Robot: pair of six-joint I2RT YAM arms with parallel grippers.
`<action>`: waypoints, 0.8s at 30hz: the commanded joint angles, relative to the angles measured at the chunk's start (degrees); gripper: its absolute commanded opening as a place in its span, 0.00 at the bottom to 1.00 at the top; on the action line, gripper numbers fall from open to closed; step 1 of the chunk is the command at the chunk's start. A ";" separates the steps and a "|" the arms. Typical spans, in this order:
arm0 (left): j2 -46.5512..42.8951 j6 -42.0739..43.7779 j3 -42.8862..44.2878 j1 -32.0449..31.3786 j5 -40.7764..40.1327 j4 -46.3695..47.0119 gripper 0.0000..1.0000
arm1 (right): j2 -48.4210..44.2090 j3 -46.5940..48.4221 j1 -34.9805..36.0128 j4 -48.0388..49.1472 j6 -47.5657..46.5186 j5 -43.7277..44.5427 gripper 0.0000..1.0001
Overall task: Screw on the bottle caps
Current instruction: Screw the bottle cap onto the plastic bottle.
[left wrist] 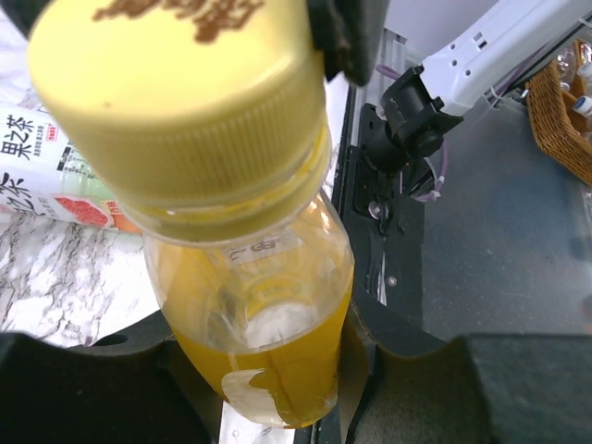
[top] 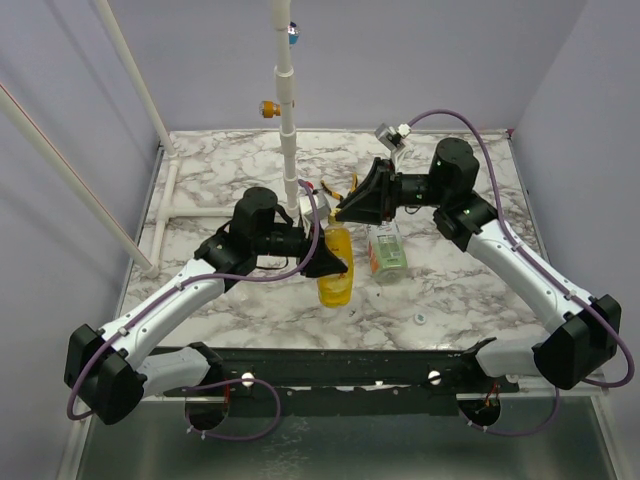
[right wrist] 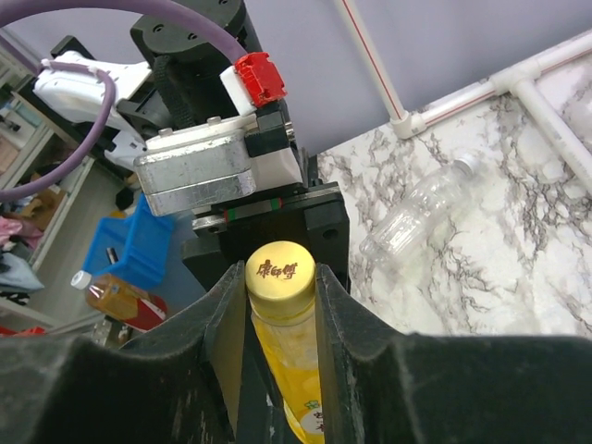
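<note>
- the left gripper (top: 329, 262) is clamped on the body of the yellow bottle (top: 337, 285), near the middle of the table (top: 220, 170)
- in the left wrist view its dark fingers (left wrist: 111, 370) press on both sides of the bottle, which is partly full of orange liquid
- the bottle's neck points toward the far side, at the right gripper (right wrist: 277, 282)
- the yellow cap (right wrist: 280, 271) sits on the neck, with brown print on its top
- the right gripper is closed on that cap; its fingers (right wrist: 227, 314) hug the ribbed rim on both sides
- the bottle is held up clear of the table
- the labelled bottle (top: 387, 252) lies on the table just to the right of the yellow one, free of both grippers
- a white cap (top: 421, 319) lies alone on the table nearer the front edge, well apart from both bottles
</note>
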 commanded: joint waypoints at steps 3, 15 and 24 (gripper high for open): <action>0.50 1.56 2.83 0.11 -8.47 -0.08 0.00 | 0.10 2.51 1.39 -10.16 -5.22 9.15 0.26; 2.24 2.43 5.70 -0.15 -25.25 -0.42 0.00 | -0.47 4.30 3.95 -19.46 -6.83 29.45 0.21; 4.61 2.46 8.21 -1.90 -34.33 -0.33 0.00 | 0.41 5.95 6.90 -22.80 -5.83 42.48 0.20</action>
